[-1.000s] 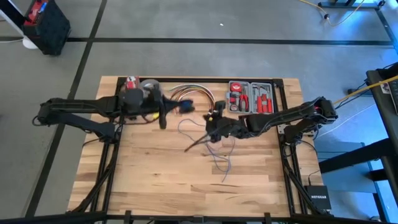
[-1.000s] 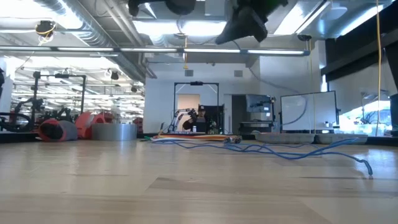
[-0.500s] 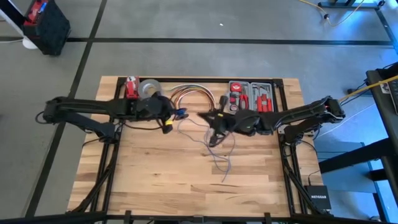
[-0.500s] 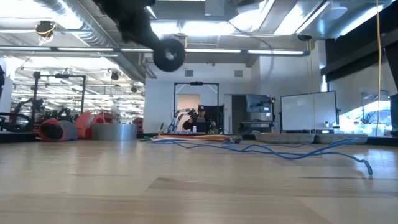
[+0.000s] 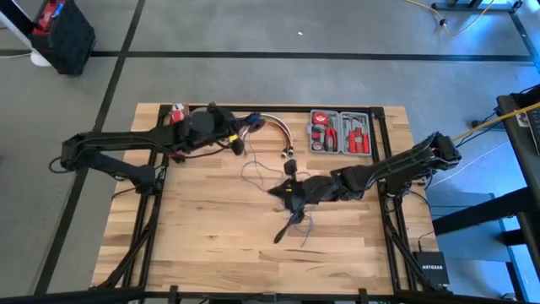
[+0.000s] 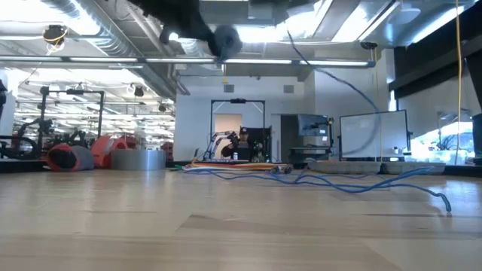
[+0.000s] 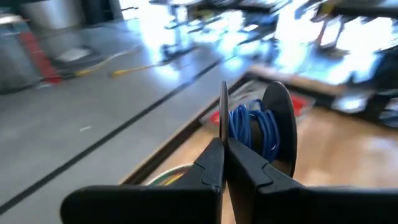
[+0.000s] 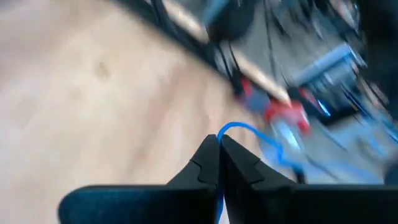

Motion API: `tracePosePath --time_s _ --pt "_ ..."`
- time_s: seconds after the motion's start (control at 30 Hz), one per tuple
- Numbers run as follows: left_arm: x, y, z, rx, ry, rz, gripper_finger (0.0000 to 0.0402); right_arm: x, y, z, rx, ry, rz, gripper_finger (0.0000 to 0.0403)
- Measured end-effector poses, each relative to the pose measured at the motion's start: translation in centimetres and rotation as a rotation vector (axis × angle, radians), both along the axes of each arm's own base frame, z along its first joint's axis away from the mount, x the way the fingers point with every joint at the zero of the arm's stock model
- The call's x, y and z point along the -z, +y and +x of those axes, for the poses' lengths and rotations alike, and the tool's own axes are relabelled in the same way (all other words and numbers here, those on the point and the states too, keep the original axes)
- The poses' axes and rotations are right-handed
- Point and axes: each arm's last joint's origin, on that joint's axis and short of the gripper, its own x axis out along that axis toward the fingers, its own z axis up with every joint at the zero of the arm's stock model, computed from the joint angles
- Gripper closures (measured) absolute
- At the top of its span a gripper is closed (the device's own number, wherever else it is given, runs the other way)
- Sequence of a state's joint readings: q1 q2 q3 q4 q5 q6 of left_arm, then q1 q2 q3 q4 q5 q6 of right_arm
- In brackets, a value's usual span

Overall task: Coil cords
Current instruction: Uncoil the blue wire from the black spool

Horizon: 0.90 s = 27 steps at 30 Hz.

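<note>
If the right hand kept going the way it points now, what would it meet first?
Likely bare table. In the high view the right hand, shut on the cord, points toward the table's near-left part, where nothing else lies. Its height above the wood is unclear, so it might pass over the edge instead.

The left tool (image 5: 239,135) has swung toward the far edge of the surface (image 5: 194,245); the right tool (image 5: 285,196) has come nearer, apparently drawing the cord (image 5: 305,226) along.
</note>
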<state>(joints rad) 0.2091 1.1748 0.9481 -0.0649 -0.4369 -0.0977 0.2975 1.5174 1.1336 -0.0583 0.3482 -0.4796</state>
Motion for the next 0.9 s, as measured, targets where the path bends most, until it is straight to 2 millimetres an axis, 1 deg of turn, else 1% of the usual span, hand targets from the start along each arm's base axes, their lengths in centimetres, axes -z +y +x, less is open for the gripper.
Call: tracePosePath --time_s 0.1,0.17,0.23,0.3,0.37,0.43,0.53,0.6,0.7,0.8,0.9 --pt "-1.1 -0.8 -0.8 0.124 -0.055 -0.027 0.04 1.1 -0.6 -0.6 0.138 0.11 -0.105 0.0396" --pt "-1.4 -1.6 -1.3 0.228 -0.06 -0.051 0.04 1.6 -1.1 -1.1 0.229 0.168 -0.172 0.0396" --pt "-1.5 -2.4 -1.8 0.338 -0.034 -0.087 0.04 1.9 -1.9 -1.5 0.327 0.211 -0.248 0.0396" --pt "-0.9 -3.2 -2.2 0.389 0.031 -0.135 0.04 1.9 -2.3 -2.0 0.402 0.23 -0.315 0.0396" --pt "0.0 -3.7 -2.6 0.395 0.13 -0.177 0.04 1.0 -2.6 -2.6 0.47 0.202 -0.355 0.0396" --pt "1.2 -3.9 -2.9 0.356 0.25 -0.214 0.04 -0.5 -3.0 -3.4 0.531 0.144 -0.381 0.0396" --pt "2.8 -3.7 -3.0 0.25 0.358 -0.223 0.04 -3.0 -3.3 -4.4 0.576 0.015 -0.339 0.0396" --pt "3.6 -3.2 -2.7 0.181 0.385 -0.203 0.04 -4.8 -3.4 -4.8 0.572 -0.097 -0.255 0.0396" --pt "4.8 -2.1 -2.1 0.086 0.429 -0.164 0.04 -6.7 -3.2 -5.0 0.456 -0.232 -0.12 0.0395" --pt "5.5 -0.7 -1.3 -0.036 0.433 -0.119 0.04 -7.6 -2.7 -4.6 0.317 -0.327 -0.022 0.0395" --pt "5.7 0.9 -0.7 -0.149 0.401 -0.083 0.04 -7.9 -2.2 -4.1 0.173 -0.369 0.048 0.0395"
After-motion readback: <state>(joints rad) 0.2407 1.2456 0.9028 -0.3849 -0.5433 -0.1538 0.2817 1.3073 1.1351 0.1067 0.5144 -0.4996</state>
